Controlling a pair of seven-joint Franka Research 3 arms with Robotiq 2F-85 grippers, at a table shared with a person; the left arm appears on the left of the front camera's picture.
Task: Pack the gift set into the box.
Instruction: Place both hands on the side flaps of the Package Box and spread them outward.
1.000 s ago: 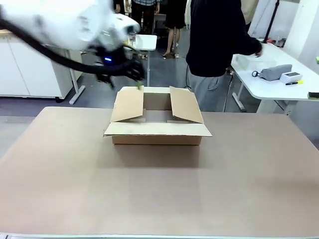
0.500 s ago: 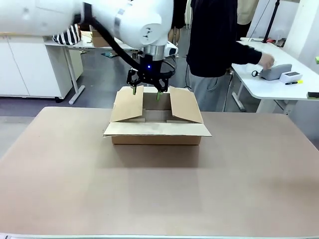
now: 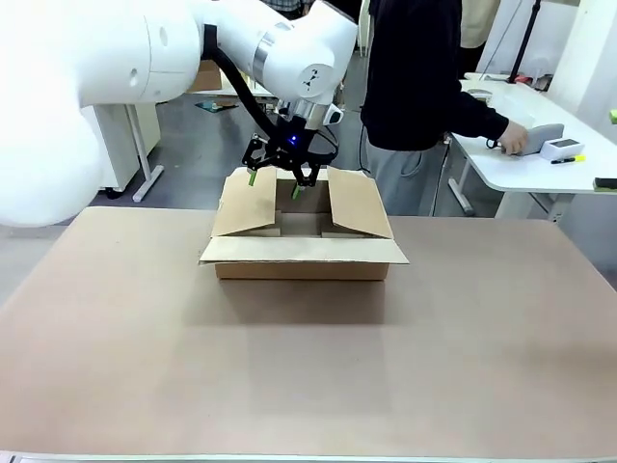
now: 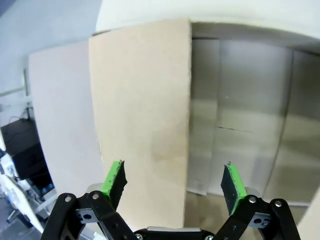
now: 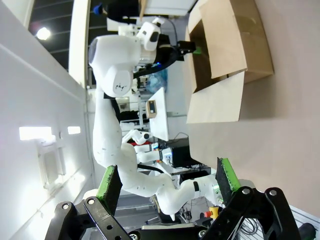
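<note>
The box [image 3: 304, 253] stands open on the far middle of the table, its side flaps angled up. My left gripper [image 3: 274, 183] hangs open over its back left corner. In the left wrist view the left gripper [image 4: 172, 180] straddles the inner edge of the left flap [image 4: 142, 115], with the bare box floor [image 4: 240, 120] beyond. The gift set [image 3: 536, 138], a grey pack with a white piece beside it, lies on the white side table under the person's hand [image 3: 511, 139]. My right gripper [image 5: 167, 185] is open and holds nothing, far from the box [image 5: 227, 45].
The person in dark clothes [image 3: 415, 77] stands behind the box and reaches right to the white side table [image 3: 521, 174]. The brown tabletop [image 3: 308, 367] spreads wide in front of the box.
My left arm swung in from the left and now holds its open gripper over the box's left flap. The person's hand moved down onto the grey pack.
</note>
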